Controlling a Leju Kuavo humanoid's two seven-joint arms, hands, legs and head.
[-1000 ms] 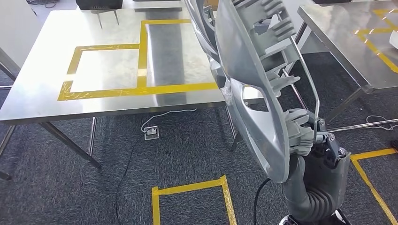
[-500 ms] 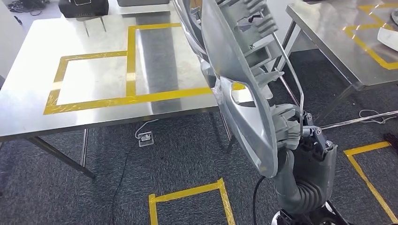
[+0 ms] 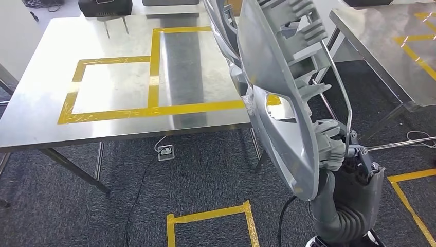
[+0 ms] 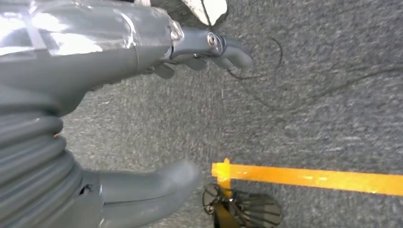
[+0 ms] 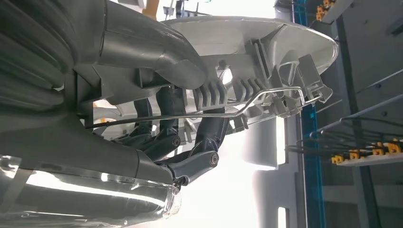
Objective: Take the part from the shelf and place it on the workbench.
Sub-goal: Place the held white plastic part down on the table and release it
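Steel worktop ahead, not yet under the load. Long grey part upright, near worktop's edge; could clip it. Right hand fingers curled through ribs; might slip. Left hand hanging, fingers spread, holding nothing.

Right hand is dark grey above a dark grey ribbed wrist cover; left hand has a thick grey thumb, darker fingers, a silver screw.
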